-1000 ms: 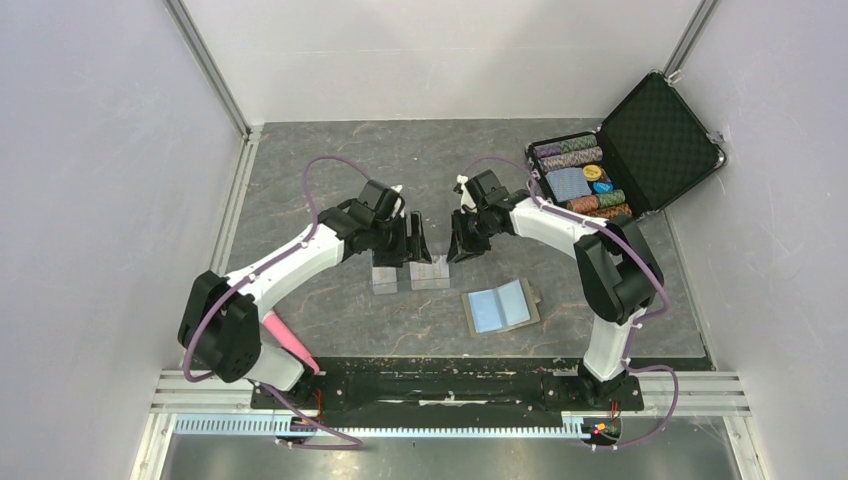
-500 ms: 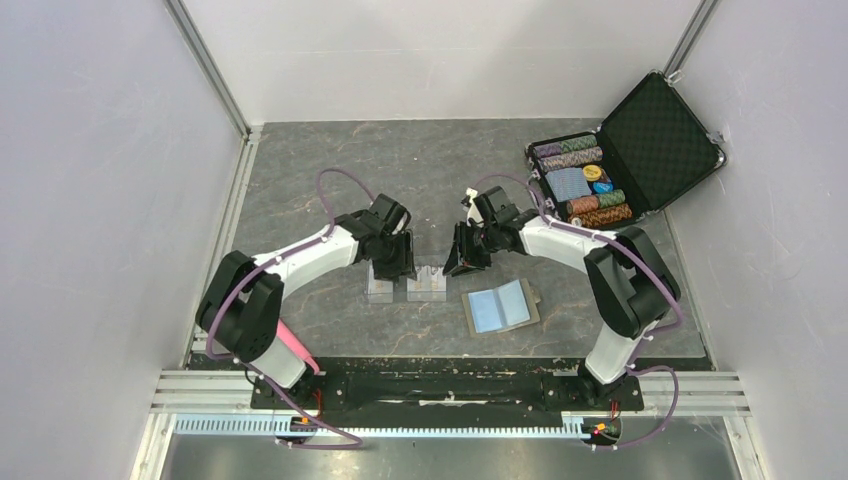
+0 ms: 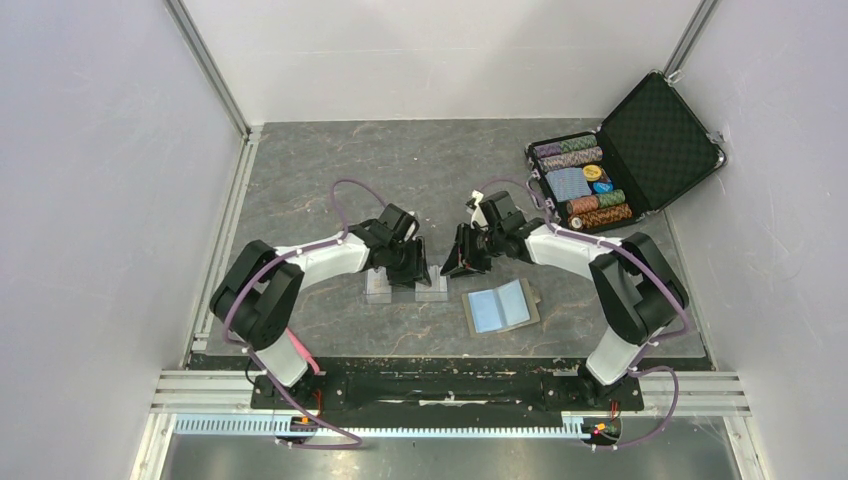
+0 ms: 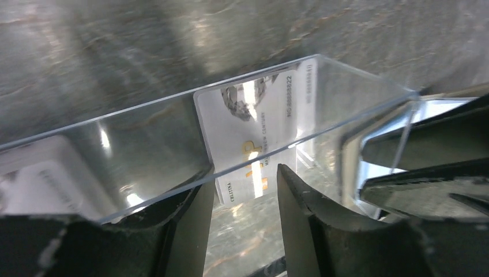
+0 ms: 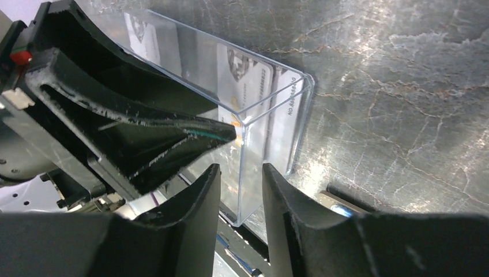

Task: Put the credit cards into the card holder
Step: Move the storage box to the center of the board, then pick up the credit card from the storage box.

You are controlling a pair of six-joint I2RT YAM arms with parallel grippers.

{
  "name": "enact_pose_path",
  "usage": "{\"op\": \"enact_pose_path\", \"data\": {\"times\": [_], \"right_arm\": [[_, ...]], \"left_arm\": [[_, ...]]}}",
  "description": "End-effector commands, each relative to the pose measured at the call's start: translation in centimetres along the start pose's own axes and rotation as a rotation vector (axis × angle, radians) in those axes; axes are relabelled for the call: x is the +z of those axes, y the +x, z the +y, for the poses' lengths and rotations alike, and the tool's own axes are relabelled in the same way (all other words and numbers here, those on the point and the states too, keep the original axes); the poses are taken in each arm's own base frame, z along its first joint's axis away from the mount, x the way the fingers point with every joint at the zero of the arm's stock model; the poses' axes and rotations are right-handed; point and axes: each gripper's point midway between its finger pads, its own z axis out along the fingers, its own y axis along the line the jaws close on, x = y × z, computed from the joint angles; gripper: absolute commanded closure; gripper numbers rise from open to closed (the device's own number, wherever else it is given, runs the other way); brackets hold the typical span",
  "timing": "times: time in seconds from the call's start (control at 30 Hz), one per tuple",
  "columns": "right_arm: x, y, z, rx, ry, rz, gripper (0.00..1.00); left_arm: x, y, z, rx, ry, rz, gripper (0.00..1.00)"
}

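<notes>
Dark marbled tabletop [image 3: 400, 160], arms meeting at centre: left gripper [image 4: 245, 179] half-spread astride the clear case [image 4: 144, 133] wall, credit card [image 4: 254, 121] showing between its fingers, hold impossible to judge; right gripper [image 5: 239, 173] parted loosely round the case corner, pinching nothing. Four o'clock of the case, card holder [image 3: 500, 307] lying open. Brace the case, nip the card's edge, lift straight.

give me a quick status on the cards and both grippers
Left gripper jaws parted at the clear case, grip unclear. Right gripper open astride a case wall. Credit card seen through the case; card holder lies open nearby.
</notes>
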Motion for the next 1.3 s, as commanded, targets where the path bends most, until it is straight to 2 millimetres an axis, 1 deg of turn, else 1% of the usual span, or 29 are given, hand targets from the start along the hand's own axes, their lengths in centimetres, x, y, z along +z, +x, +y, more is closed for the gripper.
{"op": "enact_pose_path", "data": {"times": [0.0,0.07,0.13,0.23,0.33,0.4,0.5,0.6,0.7,0.8,0.83,0.93,1.0,1.07,1.13,1.2,1.27], "right_arm": [[-0.8,0.4,2.4,-0.012,-0.105,0.000,0.67],[-0.7,0.6,2.4,-0.005,-0.116,0.003,0.68],[-0.7,0.8,2.5,0.004,-0.128,0.006,0.69],[-0.9,1.0,2.5,0.002,-0.133,0.005,0.69],[-1.1,1.1,2.5,-0.006,-0.129,0.003,0.68],[-1.2,1.1,2.3,-0.013,-0.121,0.000,0.67],[-1.3,1.0,2.2,-0.032,-0.106,-0.001,0.64],[-1.4,1.0,1.9,-0.049,-0.085,-0.002,0.64],[-1.4,1.1,1.6,-0.059,-0.070,0.001,0.64],[-1.3,1.3,1.2,-0.061,-0.061,0.008,0.65],[-1.3,1.5,1.1,-0.060,-0.058,0.009,0.66],[-1.3,1.7,0.7,-0.061,-0.048,0.013,0.74],[-1.3,1.9,0.6,-0.061,-0.047,0.019,0.78],[-1.3,2.0,0.5,-0.061,-0.045,0.021,0.81],[-1.3,2.0,0.4,-0.063,-0.045,0.020,0.82],[-1.3,2.1,0.3,-0.063,-0.043,0.021,0.83],[-1.3,2.2,0.3,-0.064,-0.042,0.022,0.84]], "left_arm": [[1.4,0.1,-2.6,-0.010,0.091,0.009,0.49],[1.6,0.1,-3.6,0.013,0.117,0.025,0.48],[1.9,0.5,-4.1,0.034,0.129,0.041,0.47],[1.8,0.7,-4.1,0.041,0.131,0.038,0.45],[0.7,0.3,-3.8,0.043,0.108,0.004,0.41],[-0.3,-0.1,-3.2,0.052,0.070,-0.024,0.40],[-1.8,-0.5,-2.5,0.059,0.018,-0.061,0.39],[-2.6,-0.5,-1.8,0.055,-0.020,-0.078,0.39],[-2.5,-0.2,-1.1,0.042,-0.049,-0.073,0.40],[-1.3,0.6,-0.6,0.034,-0.056,-0.034,0.41],[-0.8,0.8,-0.8,0.033,-0.037,-0.020,0.41],[0.4,1.3,-1.2,0.028,-0.013,0.025,0.48],[0.8,1.5,-1.2,0.031,-0.009,0.041,0.52],[1.2,1.4,-1.4,0.035,-0.001,0.049,0.56],[1.3,1.4,-1.8,0.039,0.016,0.053,0.66],[1.2,1.3,-2.4,0.046,0.032,0.052,0.74],[1.2,1.2,-2.9,0.068,0.038,0.058,0.79]]}}
